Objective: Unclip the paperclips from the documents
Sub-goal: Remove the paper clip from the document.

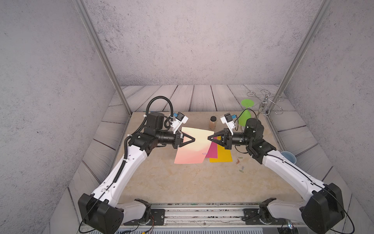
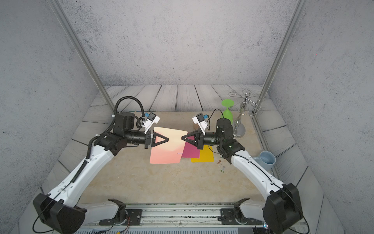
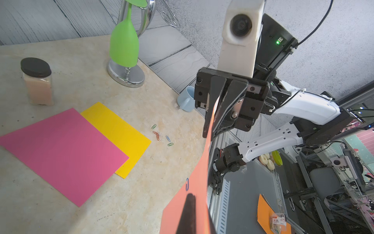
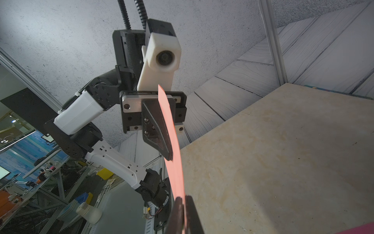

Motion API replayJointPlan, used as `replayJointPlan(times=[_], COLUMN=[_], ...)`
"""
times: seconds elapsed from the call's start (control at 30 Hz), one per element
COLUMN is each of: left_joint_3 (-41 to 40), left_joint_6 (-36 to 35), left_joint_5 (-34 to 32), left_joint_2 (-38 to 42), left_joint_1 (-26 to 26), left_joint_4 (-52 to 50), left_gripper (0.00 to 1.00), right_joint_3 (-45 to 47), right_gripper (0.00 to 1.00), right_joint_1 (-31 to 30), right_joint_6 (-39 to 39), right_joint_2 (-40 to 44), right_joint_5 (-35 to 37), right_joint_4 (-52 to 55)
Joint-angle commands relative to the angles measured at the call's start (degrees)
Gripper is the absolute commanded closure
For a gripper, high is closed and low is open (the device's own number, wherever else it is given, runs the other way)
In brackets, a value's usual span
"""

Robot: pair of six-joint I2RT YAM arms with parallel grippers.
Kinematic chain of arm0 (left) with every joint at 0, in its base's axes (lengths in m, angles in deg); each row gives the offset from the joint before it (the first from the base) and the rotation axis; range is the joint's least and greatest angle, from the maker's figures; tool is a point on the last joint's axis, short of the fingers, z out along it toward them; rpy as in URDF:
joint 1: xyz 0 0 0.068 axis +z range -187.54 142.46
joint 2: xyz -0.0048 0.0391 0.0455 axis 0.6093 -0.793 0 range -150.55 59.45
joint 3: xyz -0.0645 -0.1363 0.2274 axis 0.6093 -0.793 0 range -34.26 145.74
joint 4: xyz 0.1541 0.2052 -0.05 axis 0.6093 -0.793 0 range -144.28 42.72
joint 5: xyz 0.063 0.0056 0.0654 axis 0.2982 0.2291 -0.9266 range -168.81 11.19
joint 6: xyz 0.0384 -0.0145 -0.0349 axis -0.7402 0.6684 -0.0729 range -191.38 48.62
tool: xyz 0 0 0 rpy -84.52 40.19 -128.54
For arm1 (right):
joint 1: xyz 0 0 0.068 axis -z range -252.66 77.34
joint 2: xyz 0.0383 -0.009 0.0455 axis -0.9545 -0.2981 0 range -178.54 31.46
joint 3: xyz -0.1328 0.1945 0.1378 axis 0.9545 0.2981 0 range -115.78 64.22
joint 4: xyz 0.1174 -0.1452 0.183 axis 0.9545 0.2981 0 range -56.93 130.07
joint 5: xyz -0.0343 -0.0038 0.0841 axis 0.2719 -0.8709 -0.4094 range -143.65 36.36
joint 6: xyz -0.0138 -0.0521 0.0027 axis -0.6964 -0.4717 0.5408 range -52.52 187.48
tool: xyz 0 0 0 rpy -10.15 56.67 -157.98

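Pink sheet (image 1: 190, 152) held above table (image 1: 182, 182) by left gripper (image 1: 193, 139) and right gripper (image 1: 208, 138).
Long axis runs far-to-near; blue clip (image 1: 204, 153) on right edge, near corner; forearms level, tips facing; both jaws clamped on sheet.

Matt paper documents (image 3: 60, 150) on smooth stone-look table (image 3: 81, 212), shiny metal stand (image 3: 129, 79)
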Motion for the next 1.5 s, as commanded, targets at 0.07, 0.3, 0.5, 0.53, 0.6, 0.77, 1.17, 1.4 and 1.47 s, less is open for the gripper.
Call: replayJointPlan(times=[0.07,0.3,0.5,0.53,0.6,0.77,1.17,1.4,1.47], left_joint_3=[-0.4,0.0,0.3,0.4,0.5,0.6,1.0,1.0,1.0], left_joint_6=[-1.0,-1.0,-1.0,-1.1,-1.1,-1.1,-1.4,-1.6,-1.8], left_joint_5=[0.5,0.7,0.8,0.8,1.0,1.1,1.0,0.7,0.3], left_joint_2=[1.3,1.0,1.0,1.0,0.9,0.8,0.5,0.3,0.4], left_joint_1=[0.9,0.8,0.8,0.8,0.8,0.9,0.9,0.9,0.9], left_joint_4=[-0.3,-0.4,-0.5,-0.6,-0.6,-0.6,-0.8,-1.2,-1.5], left_gripper=[1.00,1.00,1.00,1.00,1.00,1.00,1.00,1.00,1.00], right_joint_3=[-0.2,-0.4,-0.3,-0.3,-0.4,-0.6,0.4,1.1,2.3], right_gripper=[0.93,0.93,0.93,0.93,0.93,0.92,0.92,0.93,0.94], right_joint_1=[1.2,1.7,2.0,2.2,2.2,2.4,4.2,6.9,8.7], right_joint_6=[-0.7,-0.7,-0.7,-0.7,-0.6,-0.5,-1.3,-2.9,-3.9], right_joint_2=[2.2,2.3,2.3,2.4,2.3,2.1,2.6,3.6,4.4], right_joint_5=[-0.3,-0.6,-0.6,-0.6,-0.8,-1.3,-1.3,1.6,4.9], right_joint_4=[0.7,1.0,1.2,1.1,0.9,0.9,2.5,7.8,11.7])
